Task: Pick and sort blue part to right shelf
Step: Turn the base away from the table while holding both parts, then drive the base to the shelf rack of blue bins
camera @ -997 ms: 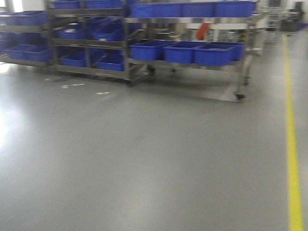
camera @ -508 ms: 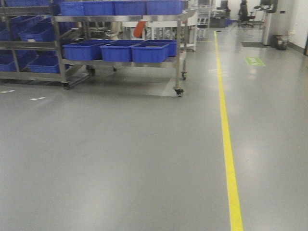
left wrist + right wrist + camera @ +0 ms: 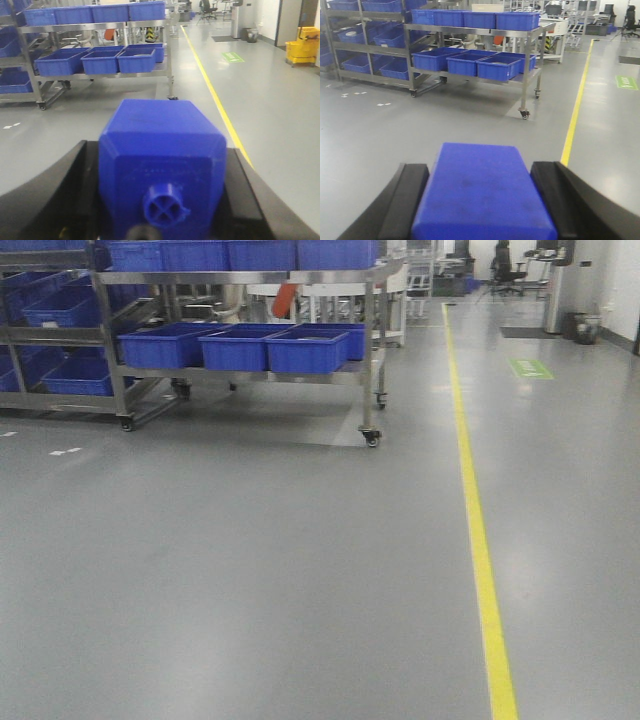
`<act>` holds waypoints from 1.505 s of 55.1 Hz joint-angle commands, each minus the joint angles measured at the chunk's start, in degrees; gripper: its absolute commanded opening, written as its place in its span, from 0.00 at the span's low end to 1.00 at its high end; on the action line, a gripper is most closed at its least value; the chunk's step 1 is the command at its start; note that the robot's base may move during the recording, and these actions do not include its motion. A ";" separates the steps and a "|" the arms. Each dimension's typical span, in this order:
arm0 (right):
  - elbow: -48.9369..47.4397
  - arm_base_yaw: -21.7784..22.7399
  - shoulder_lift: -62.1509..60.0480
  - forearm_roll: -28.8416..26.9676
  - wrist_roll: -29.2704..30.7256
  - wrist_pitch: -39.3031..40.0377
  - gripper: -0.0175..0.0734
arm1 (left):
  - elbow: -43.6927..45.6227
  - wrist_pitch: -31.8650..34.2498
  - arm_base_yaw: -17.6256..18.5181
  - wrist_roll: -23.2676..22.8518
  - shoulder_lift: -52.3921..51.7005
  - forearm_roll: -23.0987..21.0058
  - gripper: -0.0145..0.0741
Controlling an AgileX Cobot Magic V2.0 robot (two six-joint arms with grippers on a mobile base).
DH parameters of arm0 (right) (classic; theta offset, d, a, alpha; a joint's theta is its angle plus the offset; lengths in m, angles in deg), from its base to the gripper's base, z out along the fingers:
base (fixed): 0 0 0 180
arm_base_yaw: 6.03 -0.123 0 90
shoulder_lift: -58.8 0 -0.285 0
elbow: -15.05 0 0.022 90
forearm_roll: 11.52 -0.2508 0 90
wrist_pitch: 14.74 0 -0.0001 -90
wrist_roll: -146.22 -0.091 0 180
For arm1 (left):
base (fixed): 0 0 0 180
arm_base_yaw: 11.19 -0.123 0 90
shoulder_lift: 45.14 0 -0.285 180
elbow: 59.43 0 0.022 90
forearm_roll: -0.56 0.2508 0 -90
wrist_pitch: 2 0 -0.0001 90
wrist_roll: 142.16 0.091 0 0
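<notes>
My left gripper [image 3: 159,150] is shut on a blue part [image 3: 160,132], a chunky block with a round cross-shaped peg on its near face, held between black fingers [image 3: 75,170]. My right gripper [image 3: 480,167] is shut on a second blue part [image 3: 480,200], a flat-topped block between black fingers [image 3: 555,190]. The right shelf [image 3: 240,375] is a wheeled steel rack with blue bins on two levels, standing far ahead at upper left. It also shows in the left wrist view [image 3: 100,75] and in the right wrist view [image 3: 485,80]. Neither gripper shows in the front view.
More steel racks with blue bins [image 3: 60,340] stand left of the shelf. A yellow floor line [image 3: 478,540] runs away along the right. A green floor mark [image 3: 530,368], a yellow mop bucket [image 3: 304,42] and an office chair [image 3: 505,265] are far right.
The front view has swung to the right: the racks shifted from the centre to the upper left, and the yellow line moved from the right edge towards the middle.
</notes>
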 commanded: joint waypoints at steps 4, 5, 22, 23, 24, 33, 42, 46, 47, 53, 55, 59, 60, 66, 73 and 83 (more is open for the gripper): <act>-1.65 0.28 1.12 1.01 0.52 5.37 0.43 | 1.80 5.48 0.46 -0.41 1.20 -0.40 0.30; -1.65 0.28 1.12 1.01 0.52 5.37 0.43 | 1.80 5.48 0.46 -0.41 1.20 -0.40 0.30; -1.65 0.28 1.12 1.01 0.52 5.37 0.43 | 1.80 5.48 0.46 -0.41 1.20 -0.40 0.30; -1.65 0.28 1.12 1.01 0.52 5.37 0.43 | 1.80 5.48 0.46 -0.41 1.20 -0.40 0.30; -1.65 0.28 1.12 1.01 0.52 5.37 0.43 | 1.80 5.48 0.46 -0.41 1.20 -0.40 0.30; -1.65 0.28 1.12 1.01 0.52 5.37 0.43 | 1.80 5.48 0.46 -0.41 1.20 -0.40 0.30; -1.65 0.28 1.12 1.01 0.52 5.37 0.43 | 1.80 5.48 0.46 -0.41 1.20 -0.40 0.30; -1.65 0.28 1.12 1.01 0.52 5.37 0.43 | 1.80 5.48 0.46 -0.41 1.20 -0.40 0.30; -1.65 0.28 1.12 1.01 0.52 5.37 0.43 | 1.80 5.48 0.46 -0.41 1.20 -0.40 0.30; -1.65 0.28 1.12 1.01 0.52 5.37 0.43 | 1.80 5.48 0.46 -0.41 1.20 -0.40 0.30; -1.65 0.28 1.12 1.01 0.52 5.37 0.43 | 1.80 5.48 0.46 -0.41 1.20 -0.40 0.30; -1.65 0.28 1.12 1.01 0.52 5.37 0.43 | 1.80 5.48 0.46 -0.41 1.20 -0.40 0.30; -1.65 0.28 1.12 1.01 0.52 5.37 0.43 | 1.80 5.48 0.46 -0.41 1.20 -0.40 0.30; -1.65 0.28 1.12 1.01 0.52 5.37 0.43 | 1.80 5.48 0.46 -0.41 1.20 -0.40 0.30; -1.65 0.28 1.12 1.01 0.52 5.37 0.43 | 1.80 5.48 0.46 -0.41 1.20 -0.40 0.30; -1.65 0.28 1.12 1.01 0.52 5.37 0.43 | 1.80 5.48 0.46 -0.41 1.20 -0.40 0.30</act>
